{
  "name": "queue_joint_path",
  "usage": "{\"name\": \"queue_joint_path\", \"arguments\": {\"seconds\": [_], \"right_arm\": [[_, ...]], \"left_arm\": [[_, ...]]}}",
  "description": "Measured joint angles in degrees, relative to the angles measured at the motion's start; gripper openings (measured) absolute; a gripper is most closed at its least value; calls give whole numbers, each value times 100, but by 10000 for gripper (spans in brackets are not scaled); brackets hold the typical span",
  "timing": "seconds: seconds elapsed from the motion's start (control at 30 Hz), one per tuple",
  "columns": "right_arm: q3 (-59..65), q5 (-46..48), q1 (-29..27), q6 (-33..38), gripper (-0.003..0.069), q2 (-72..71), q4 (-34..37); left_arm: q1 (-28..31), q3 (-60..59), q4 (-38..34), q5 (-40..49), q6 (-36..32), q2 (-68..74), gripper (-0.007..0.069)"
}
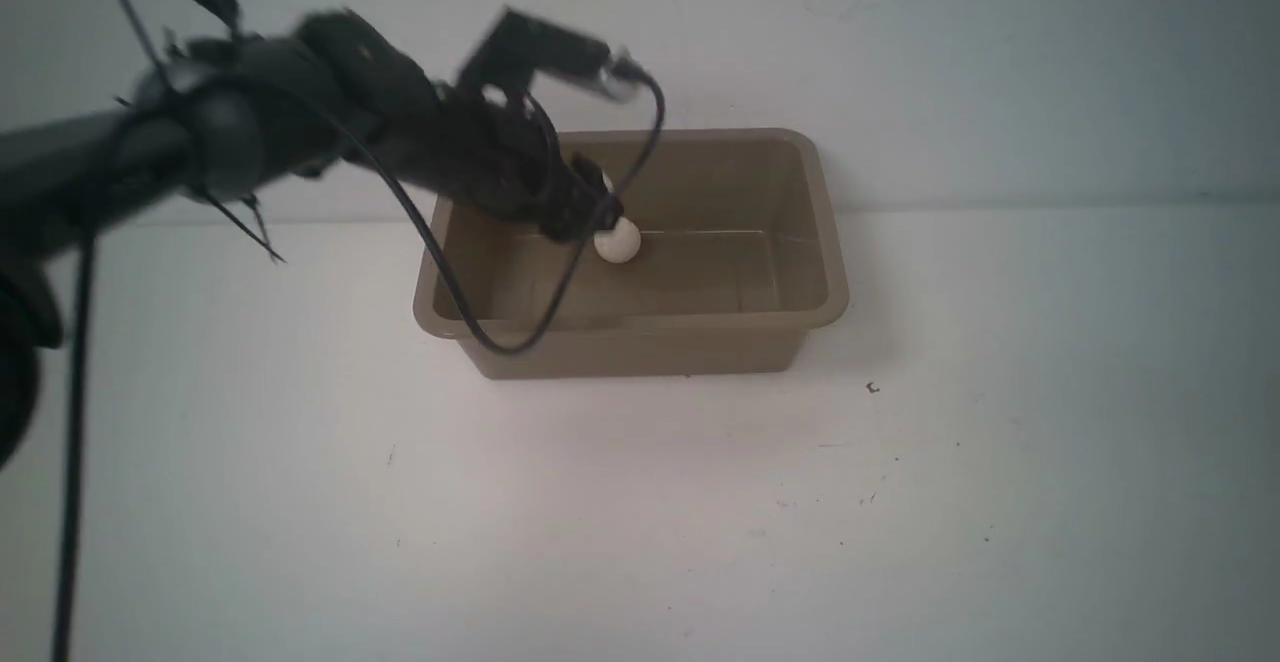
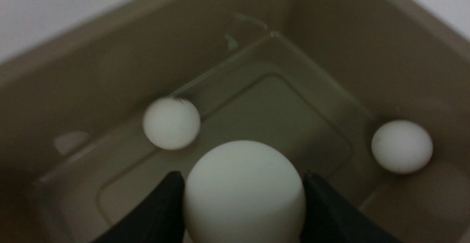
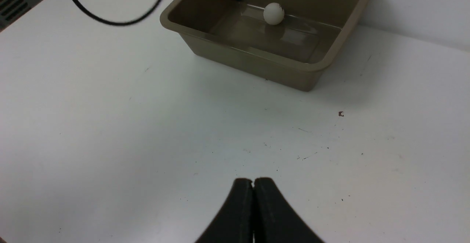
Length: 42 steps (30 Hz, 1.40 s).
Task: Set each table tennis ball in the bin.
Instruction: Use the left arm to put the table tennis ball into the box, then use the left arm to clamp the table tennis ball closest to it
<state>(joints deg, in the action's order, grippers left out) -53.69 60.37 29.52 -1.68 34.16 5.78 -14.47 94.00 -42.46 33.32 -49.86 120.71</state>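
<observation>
Well, here is how it looks from where I stand.

1. The white worktop (image 1: 640, 502) is bare apart from a few specks and one tub.
2. The bin (image 1: 640, 347) sits against the far edge, about midway along it, upright and open.
3. The left arm (image 1: 230, 132) reaches in from the left edge and dips over the bin's left half. Its loose black cable (image 1: 480, 332) droops across the near rim.
4. The left gripper (image 2: 244, 184) hangs inside the bin walls, clamped on the held ball (image 2: 244, 199), one black finger on each side.
5. The right gripper (image 3: 253, 188) hovers over bare worktop toward the near edge, pressed together with nothing in it.
6. The two loose balls lie on the bin floor, well apart: one (image 2: 171, 123) carries a small dark mark, the other (image 2: 401, 146) rests against a side wall.

By my reckoning only the letting-go is left. A light ball dropped from height may bounce, strike a loose ball and hop over the rim. On the way out, that drooping cable could catch the rim and drag or tip the bin.
</observation>
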Motion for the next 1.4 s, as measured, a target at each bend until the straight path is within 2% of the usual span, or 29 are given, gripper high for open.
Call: {"name": "queue_joint_path", "arguments": {"seconds": [0.17,0.33,0.5,0.63,0.77,0.87,0.9,0.97,1.03,1.2,1.27,1.4], "right_arm": [[0,-12,0,0,-16,0,0],[0,-17,0,0,-16,0,-5],[0,-23,0,0,-16,0,-5],[0,-23,0,0,-16,0,-102],[0,-23,0,0,-16,0,-196],[0,-18,0,0,-16,0,-264],[0,-18,0,0,-16,0,-273],[0,-18,0,0,-16,0,-278],[0,2,0,0,-16,0,-278],[0,126,0,-7,-16,0,-278],[0,185,0,-63,-16,0,-278],[0,292,0,-240,-16,0,-272]], "left_arm": [[4,0,31,354,106,410,372],[18,155,75,547,223,340,495],[199,581,447,1098,248,-49,491],[734,948,946,1434,238,-798,450],[1584,1019,1364,1624,-9,-1224,436],[2194,985,1457,2026,-572,-1107,436],[2471,973,1405,2267,-1053,-955,436],[2651,960,1269,2536,-1627,-771,436],[2822,960,927,2870,-2505,-492,436],[2915,956,-52,3481,-4554,110,436],[2915,956,-342,3539,-5053,307,436],[2915,956,-678,3485,-5599,647,436]]}}
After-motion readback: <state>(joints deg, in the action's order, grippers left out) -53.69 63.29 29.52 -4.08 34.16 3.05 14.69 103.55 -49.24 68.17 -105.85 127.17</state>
